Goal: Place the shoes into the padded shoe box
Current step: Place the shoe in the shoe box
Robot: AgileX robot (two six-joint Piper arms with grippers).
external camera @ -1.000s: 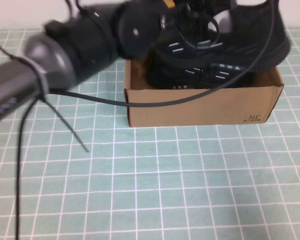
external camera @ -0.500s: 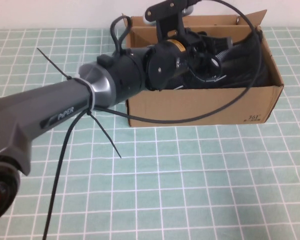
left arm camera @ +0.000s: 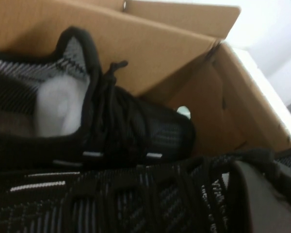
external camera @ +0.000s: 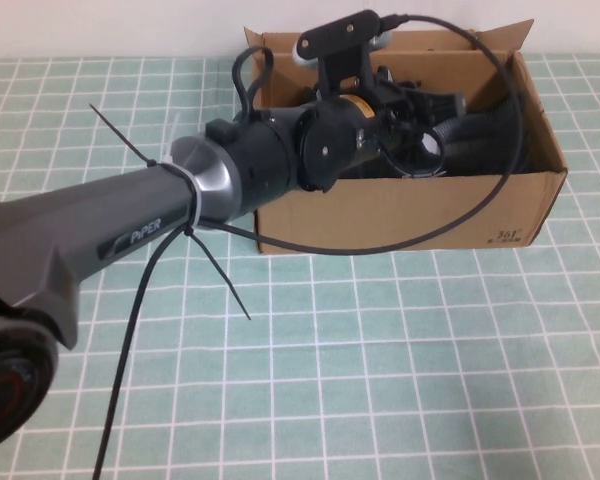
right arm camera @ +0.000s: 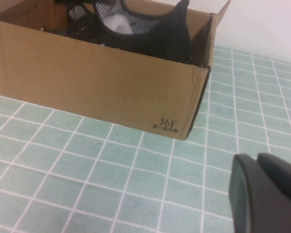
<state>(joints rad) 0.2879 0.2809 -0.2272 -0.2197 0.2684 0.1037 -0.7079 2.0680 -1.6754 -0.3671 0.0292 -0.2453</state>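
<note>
The padded shoe box [external camera: 400, 215] stands open at the back of the mat. Both black shoes [external camera: 480, 125] lie inside it. In the left wrist view the far shoe [left arm camera: 136, 131] shows white paper stuffing and points at the box's end wall [left arm camera: 223, 107]. The near shoe [left arm camera: 111, 199] lies alongside it. My left gripper [left arm camera: 242, 194] reaches down into the box and is shut on the near shoe's tongue. From the high view its fingers show beyond the wrist [external camera: 330, 150]. My right gripper [right arm camera: 266, 194] hangs shut and empty over the mat, near the box's printed corner [right arm camera: 167, 124].
A green grid mat [external camera: 380, 360] covers the table in front of the box. The left arm's cable [external camera: 420, 240] loops across the box's front wall, and cable-tie ends [external camera: 220, 280] stick out from the forearm. The box's flaps [external camera: 500, 35] stand up at the back.
My left arm has come down with the second shoe, from above the box into it beside the first. In the last half second it has barely moved.
</note>
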